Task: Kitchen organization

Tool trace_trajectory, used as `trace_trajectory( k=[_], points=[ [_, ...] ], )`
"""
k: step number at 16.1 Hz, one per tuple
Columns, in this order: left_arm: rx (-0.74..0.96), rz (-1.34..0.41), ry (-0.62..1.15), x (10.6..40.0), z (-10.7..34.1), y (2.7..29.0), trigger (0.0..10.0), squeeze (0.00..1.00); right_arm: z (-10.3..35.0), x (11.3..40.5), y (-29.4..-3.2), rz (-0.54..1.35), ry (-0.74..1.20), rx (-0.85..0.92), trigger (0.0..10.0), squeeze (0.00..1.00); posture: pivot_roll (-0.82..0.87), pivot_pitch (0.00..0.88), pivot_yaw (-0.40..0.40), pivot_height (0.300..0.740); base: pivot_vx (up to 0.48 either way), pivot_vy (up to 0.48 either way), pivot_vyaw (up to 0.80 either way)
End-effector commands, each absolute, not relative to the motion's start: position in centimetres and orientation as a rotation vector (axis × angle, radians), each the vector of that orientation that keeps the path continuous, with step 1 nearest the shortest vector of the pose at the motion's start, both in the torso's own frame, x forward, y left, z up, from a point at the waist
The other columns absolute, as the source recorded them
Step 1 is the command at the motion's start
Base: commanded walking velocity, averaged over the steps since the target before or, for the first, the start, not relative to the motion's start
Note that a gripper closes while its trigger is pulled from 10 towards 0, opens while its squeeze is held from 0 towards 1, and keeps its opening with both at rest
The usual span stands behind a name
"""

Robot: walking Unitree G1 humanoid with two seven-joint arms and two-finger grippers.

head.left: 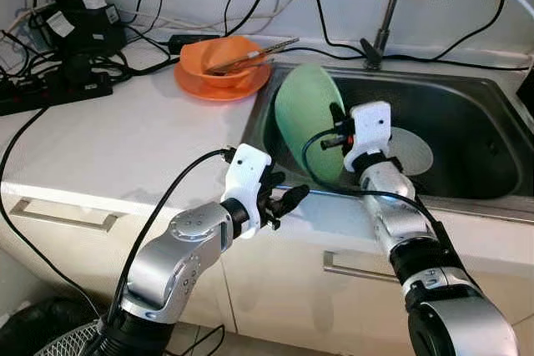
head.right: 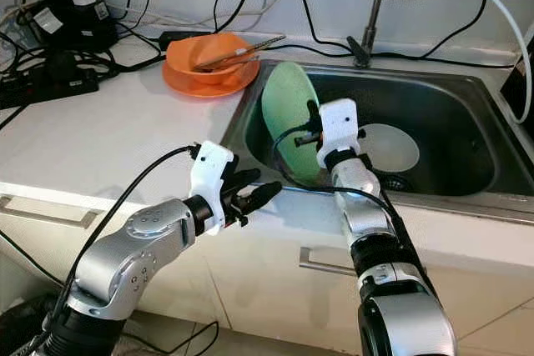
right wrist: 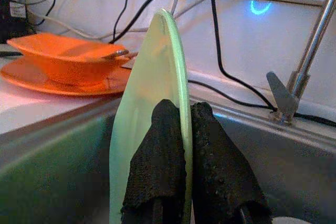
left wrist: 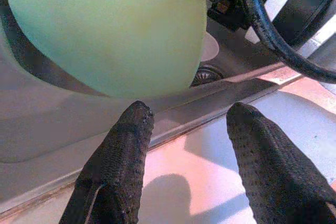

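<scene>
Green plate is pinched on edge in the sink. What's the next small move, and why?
Probably lift the green plate straight up with the right gripper, whose fingers clamp its rim. It stands nearly upright inside the sink, partly below the counter edge, so it must clear that before swinging toward the orange bowl. The left gripper hovers open at the sink's front edge, ready to steady it.

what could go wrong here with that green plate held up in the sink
The right tool pinches only the rim of the green plate, held on edge over the sink, so it may slip and drop onto the white plate below. Lifting it out leftwards may knock the orange bowl with chopsticks near the sink's corner. The open left tool hovers close by and might get bumped.
</scene>
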State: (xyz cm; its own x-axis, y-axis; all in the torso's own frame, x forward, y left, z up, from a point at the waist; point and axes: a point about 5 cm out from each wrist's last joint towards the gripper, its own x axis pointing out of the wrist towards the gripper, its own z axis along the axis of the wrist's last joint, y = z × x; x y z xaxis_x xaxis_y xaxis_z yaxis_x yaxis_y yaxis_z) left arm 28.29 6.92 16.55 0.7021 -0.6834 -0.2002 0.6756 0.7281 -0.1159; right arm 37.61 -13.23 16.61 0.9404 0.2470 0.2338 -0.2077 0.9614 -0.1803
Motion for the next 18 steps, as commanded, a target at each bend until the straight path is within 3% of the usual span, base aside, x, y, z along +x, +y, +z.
trace_trajectory(
  k=[1, 8, 9, 10, 11, 12, 13, 14, 18],
  points=[
    [-0.017, -0.767, 0.238, 28.0, 16.6, 6.9, 10.0, 0.00, 18.2, 37.9, -13.0, 0.235, -0.328, -0.171, 10.0, 0.00, 0.11, 0.000, 0.034, 0.740, 0.000, 0.000, 0.00],
    [-0.013, -0.753, 0.243, 28.1, 16.6, 6.9, 10.0, 0.00, 17.3, 38.0, -13.1, 0.234, -0.292, -0.194, 10.0, 0.00, 0.12, 0.004, 0.026, 0.740, 0.000, 0.000, 0.00],
    [-0.015, -0.748, 0.243, 28.2, 16.6, 7.0, 10.0, 0.00, 17.2, 37.9, -13.1, 0.237, -0.289, -0.192, 10.0, 0.05, 0.12, 0.008, 0.026, 0.740, 0.000, 0.000, 0.00],
    [-0.015, -0.743, 0.242, 28.2, 16.6, 7.1, 10.0, 0.00, 17.1, 38.0, -13.2, 0.230, -0.285, -0.191, 10.0, 0.89, 0.12, 0.009, 0.024, 0.740, 0.000, 0.000, 0.00],
    [-0.014, -0.741, 0.243, 28.2, 16.5, 7.1, 10.0, 0.00, 17.1, 38.0, -13.3, 0.221, -0.282, -0.189, 10.0, 0.98, 0.12, 0.011, 0.024, 0.740, 0.000, 0.000, 0.00],
    [-0.015, -0.741, 0.243, 28.2, 16.5, 7.1, 10.0, 0.00, 17.1, 38.0, -13.3, 0.219, -0.279, -0.186, 10.0, 0.89, 0.12, 0.013, 0.025, 0.740, 0.000, 0.000, 0.00],
    [-0.015, -0.741, 0.243, 28.2, 16.5, 7.0, 10.0, 0.00, 17.1, 38.0, -13.4, 0.220, -0.278, -0.186, 10.0, 0.35, 0.12, 0.014, 0.023, 0.740, 0.000, 0.000, 0.00],
    [-0.015, -0.740, 0.242, 28.2, 16.5, 7.0, 10.0, 0.00, 17.1, 38.0, -13.4, 0.220, -0.276, -0.188, 10.0, 0.00, 0.12, 0.015, 0.023, 0.740, 0.000, 0.000, 0.00],
    [-0.015, -0.738, 0.238, 28.3, 16.7, 7.1, 10.0, 0.00, 17.1, 38.1, -13.5, 0.220, -0.273, -0.189, 10.0, 0.00, 0.12, 0.018, 0.021, 0.740, 0.000, 0.000, 0.00]
  ],
)
